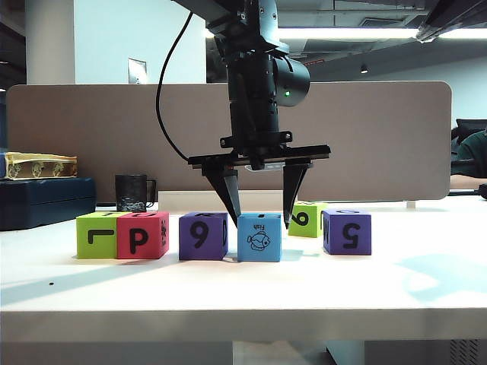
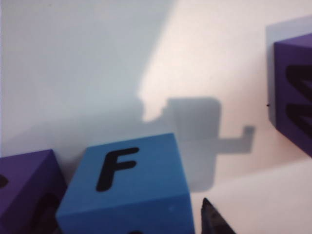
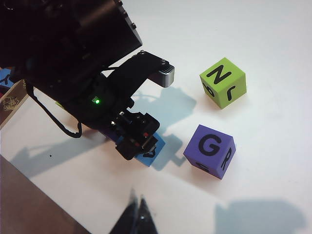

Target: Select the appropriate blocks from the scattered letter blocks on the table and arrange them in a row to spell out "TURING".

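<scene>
Five blocks (image 1: 203, 236) line the desk (image 1: 228, 293) front; left gripper (image 1: 259, 217) spread astride the blue one (image 1: 259, 237), right gripper (image 3: 136, 214) pressed together.

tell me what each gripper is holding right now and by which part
Nothing is held. The left gripper stands open astride the blue block, fingertips clear of its sides. The right gripper hangs shut above the table, off the blocks.
</scene>
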Robot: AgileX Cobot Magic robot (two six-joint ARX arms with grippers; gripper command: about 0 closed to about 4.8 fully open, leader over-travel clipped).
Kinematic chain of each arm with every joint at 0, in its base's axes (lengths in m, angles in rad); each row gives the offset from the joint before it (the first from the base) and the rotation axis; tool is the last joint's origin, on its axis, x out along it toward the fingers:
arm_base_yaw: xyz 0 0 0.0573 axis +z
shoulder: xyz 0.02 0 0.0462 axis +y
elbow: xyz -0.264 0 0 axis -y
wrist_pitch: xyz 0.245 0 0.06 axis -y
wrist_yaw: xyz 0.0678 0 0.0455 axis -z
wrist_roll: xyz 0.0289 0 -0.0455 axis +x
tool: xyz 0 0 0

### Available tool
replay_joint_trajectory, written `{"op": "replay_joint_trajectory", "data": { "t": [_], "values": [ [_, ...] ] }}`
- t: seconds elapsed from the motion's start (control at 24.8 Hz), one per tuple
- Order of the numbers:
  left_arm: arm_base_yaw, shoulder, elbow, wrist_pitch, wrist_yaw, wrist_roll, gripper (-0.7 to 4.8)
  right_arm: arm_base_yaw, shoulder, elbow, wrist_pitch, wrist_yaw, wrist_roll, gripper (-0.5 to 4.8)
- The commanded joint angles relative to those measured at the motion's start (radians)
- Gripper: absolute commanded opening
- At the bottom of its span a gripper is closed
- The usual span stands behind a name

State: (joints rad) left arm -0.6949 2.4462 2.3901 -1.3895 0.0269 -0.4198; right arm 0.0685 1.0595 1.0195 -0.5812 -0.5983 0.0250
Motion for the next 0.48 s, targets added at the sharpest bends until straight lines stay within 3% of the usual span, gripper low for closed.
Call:
{"op": "replay_joint_trajectory", "data": {
  "t": [0.04, 0.48],
  "values": [
    [-0.002, -0.004, 0.005, -0.021, 0.003, 0.011, 3.2, 0.002, -0.003, 0.006, 0.009, -0.003, -0.003, -0.01],
    [-0.002, -0.004, 0.173, -0.044, 0.004, 0.055, 3.42, 0.002, -0.003, 0.006, 0.002, -0.003, -0.003, -0.01]
  ]
}}
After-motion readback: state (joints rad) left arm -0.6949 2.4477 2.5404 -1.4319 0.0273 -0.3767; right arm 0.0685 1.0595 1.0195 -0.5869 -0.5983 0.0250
